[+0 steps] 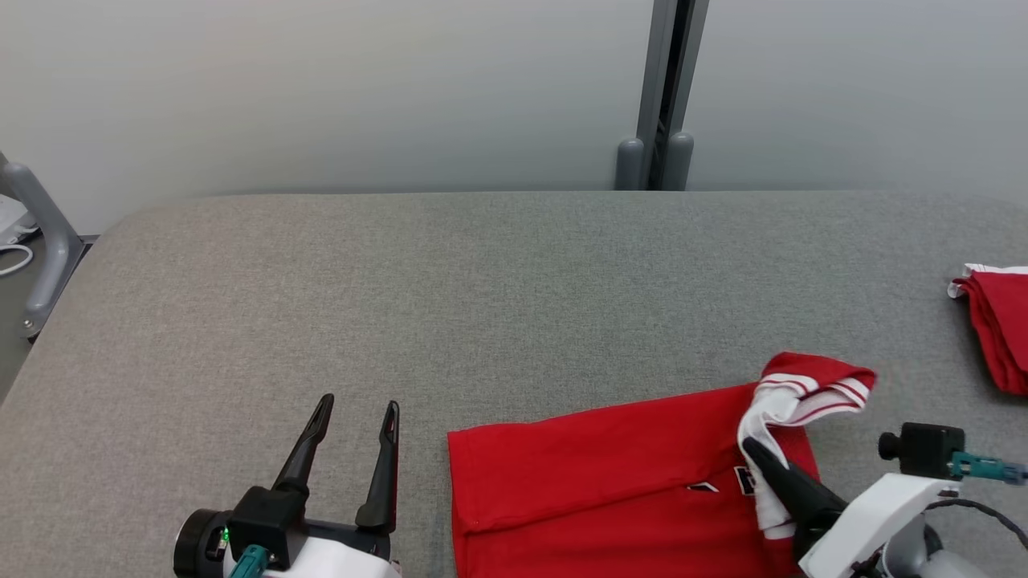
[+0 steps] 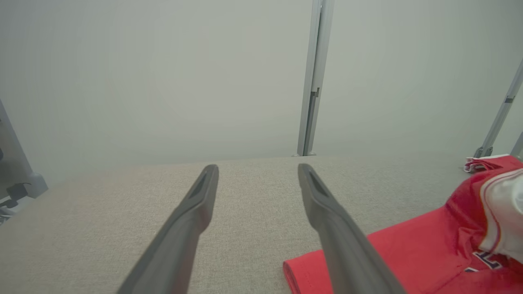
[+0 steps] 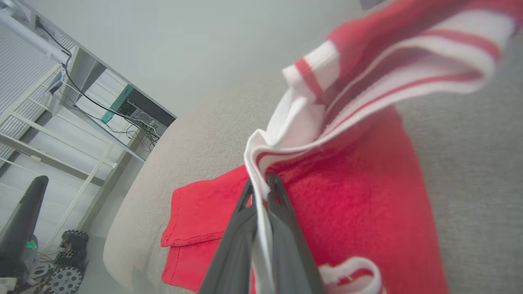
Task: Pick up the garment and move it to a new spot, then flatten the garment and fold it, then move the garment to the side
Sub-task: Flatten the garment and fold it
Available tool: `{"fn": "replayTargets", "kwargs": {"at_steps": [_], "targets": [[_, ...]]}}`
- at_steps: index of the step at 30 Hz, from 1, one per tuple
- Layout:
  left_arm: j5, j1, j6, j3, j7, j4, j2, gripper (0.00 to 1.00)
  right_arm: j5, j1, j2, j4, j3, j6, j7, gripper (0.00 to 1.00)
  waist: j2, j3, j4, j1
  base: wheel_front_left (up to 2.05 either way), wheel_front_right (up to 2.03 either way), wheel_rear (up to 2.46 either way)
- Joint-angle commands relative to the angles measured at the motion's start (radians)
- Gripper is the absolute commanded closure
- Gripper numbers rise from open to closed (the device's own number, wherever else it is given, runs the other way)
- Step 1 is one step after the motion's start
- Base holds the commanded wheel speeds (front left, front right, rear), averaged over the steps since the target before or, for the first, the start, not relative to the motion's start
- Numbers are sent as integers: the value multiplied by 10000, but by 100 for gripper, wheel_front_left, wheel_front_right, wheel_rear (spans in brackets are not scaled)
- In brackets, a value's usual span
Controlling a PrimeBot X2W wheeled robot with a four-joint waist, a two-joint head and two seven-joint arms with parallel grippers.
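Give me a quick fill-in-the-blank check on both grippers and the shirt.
1. The right gripper is ____ on the white striped trim of the red shirt.
2. The left gripper stands ____, over bare table.
3. The red shirt lies to the left gripper's ____.
Missing words: shut; open; right.

The worktop lies open across its left, middle and back. The garment covers the near right, and a red pile, perhaps another garment, sits at the right edge, a bare strip between them. A post stands behind, and a rail off the left.
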Motion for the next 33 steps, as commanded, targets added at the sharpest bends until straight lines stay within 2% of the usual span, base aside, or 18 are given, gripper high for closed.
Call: {"fn": "replayTargets", "kwargs": {"at_steps": [1, 10, 21, 25, 33], "targets": [[-31, -9, 57, 19, 2, -2, 39, 0, 112, 25, 38, -119, 15, 0, 54, 100, -1, -4, 20, 0, 0, 0, 0], [-135, -61, 76, -13, 1, 15, 39, 0, 1087, -34, 1207, -632, 295, 0, 488, 100, -1, -9, 375, 0, 0, 0, 0], [-247, -280, 121, -92, 1, 29, 39, 0, 1097, -790, 2609, 655, 716, 2, 382, 100, -1, 417, 1123, 0, 0, 0, 0], [-293, -362, 128, -147, 1, 59, 36, 0, 969, -1082, 2878, 1050, 999, 2, 447, 100, -1, 614, 1363, 0, 0, 0, 0], [-337, -467, 191, -245, 1, 137, 37, 0, 600, -1405, 2998, 1754, 1535, 2, 357, 100, -1, 780, 1629, 0, 0, 0, 0]]}}
